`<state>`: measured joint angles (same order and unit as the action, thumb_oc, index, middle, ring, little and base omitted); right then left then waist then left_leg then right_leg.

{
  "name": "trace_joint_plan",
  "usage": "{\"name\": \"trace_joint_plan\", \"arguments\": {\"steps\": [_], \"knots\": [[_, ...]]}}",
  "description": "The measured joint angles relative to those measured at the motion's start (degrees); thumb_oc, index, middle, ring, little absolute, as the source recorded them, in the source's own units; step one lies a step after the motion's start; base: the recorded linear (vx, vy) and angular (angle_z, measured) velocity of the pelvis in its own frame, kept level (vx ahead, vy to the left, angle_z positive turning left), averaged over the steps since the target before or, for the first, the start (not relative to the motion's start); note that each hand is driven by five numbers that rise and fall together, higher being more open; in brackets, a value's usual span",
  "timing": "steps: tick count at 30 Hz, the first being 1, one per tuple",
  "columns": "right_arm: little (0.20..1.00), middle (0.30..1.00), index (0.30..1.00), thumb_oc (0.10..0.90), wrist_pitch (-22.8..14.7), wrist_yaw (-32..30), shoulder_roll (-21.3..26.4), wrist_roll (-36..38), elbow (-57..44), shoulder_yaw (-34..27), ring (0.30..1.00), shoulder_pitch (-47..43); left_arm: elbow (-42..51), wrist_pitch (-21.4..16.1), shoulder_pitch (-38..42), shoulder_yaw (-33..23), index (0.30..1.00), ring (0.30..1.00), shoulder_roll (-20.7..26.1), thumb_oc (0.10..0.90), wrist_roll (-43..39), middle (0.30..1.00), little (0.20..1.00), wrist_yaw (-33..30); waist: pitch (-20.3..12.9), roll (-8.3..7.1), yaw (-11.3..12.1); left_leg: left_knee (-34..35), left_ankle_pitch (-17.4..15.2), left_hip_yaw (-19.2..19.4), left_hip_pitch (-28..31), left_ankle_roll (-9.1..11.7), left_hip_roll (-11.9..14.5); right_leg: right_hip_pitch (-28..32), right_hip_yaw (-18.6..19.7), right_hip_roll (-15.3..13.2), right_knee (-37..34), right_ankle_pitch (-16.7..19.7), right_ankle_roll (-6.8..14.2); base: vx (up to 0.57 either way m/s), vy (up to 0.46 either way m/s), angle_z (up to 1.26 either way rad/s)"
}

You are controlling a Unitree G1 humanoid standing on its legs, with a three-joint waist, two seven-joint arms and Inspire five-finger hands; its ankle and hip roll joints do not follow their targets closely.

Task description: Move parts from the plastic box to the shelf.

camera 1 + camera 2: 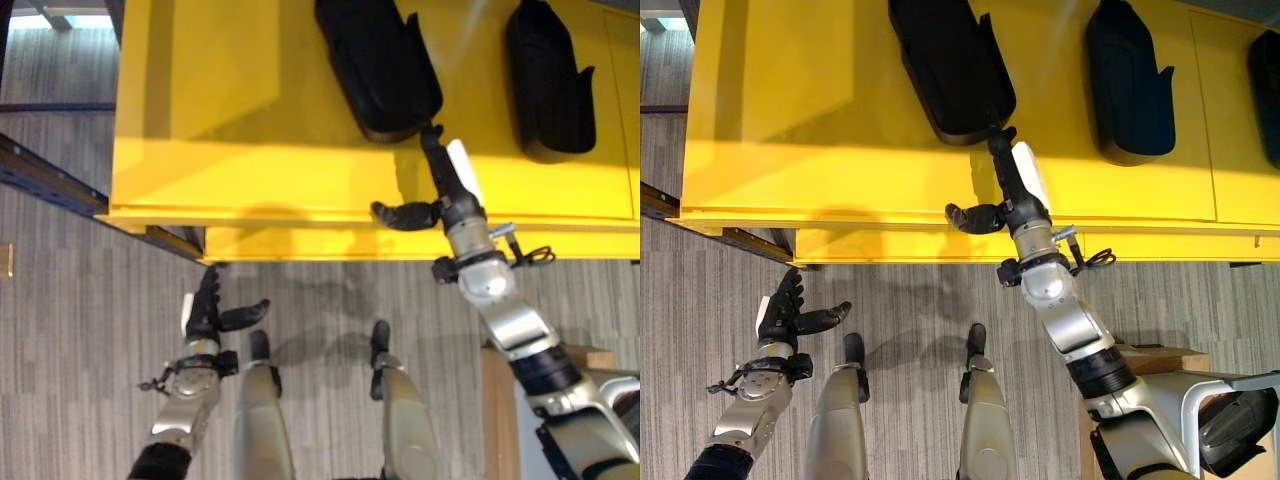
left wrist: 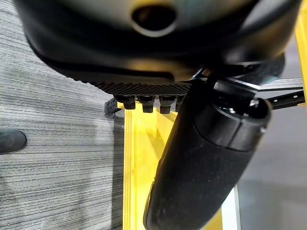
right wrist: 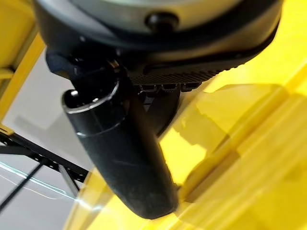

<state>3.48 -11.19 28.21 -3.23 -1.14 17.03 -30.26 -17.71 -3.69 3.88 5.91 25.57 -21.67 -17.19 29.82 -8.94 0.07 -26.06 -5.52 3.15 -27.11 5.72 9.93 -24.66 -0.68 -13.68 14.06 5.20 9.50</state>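
A yellow shelf (image 1: 250, 150) spans the top of the eye views. Three black moulded parts lie on it: one at the middle (image 1: 375, 65), one to its right (image 1: 548, 80), and a third cut off by the far right edge (image 1: 1268, 90). My right hand (image 1: 445, 185) reaches over the shelf's front edge. It is open, with straight fingers pointing at the near end of the middle part and the thumb (image 3: 120, 148) stuck out to the left. Nothing is in it. My left hand (image 1: 207, 310) hangs low over the floor, open and empty, with its thumb (image 2: 206, 163) spread.
Grey striped carpet lies in front of the shelf. A dark metal rail (image 1: 50, 175) runs diagonally at the left, under the shelf's corner. A brown box-like block (image 1: 500, 400) stands at the lower right by my right arm.
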Motion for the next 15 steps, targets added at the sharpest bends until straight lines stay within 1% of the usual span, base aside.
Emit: {"name": "trace_joint_plan", "arguments": {"steps": [6,15], "knots": [[1.000,1.000,1.000,0.900,-0.8,1.3,3.9,1.6,-4.5,-0.6,1.000,3.5,0.2,0.0,-0.5,-1.4,1.000,1.000,0.0,0.900,0.0,1.000,1.000,0.0,0.1,-0.12,-0.1,-0.8,-0.5,0.7,0.0,0.2,0.1,-0.1,0.2,0.0,0.3,-0.4,0.2,0.00,-0.006,-0.02],[1.000,1.000,1.000,0.900,-1.9,2.0,4.5,1.8,-6.0,-3.3,1.000,6.7,0.3,0.0,-0.7,-2.1,1.000,1.000,0.0,0.900,0.0,1.000,1.000,0.0,0.1,-0.17,-0.3,-1.3,-0.7,0.9,0.0,0.1,0.1,-0.1,0.3,0.0,0.4,-0.5,0.2,0.00,0.000,0.00]]}}
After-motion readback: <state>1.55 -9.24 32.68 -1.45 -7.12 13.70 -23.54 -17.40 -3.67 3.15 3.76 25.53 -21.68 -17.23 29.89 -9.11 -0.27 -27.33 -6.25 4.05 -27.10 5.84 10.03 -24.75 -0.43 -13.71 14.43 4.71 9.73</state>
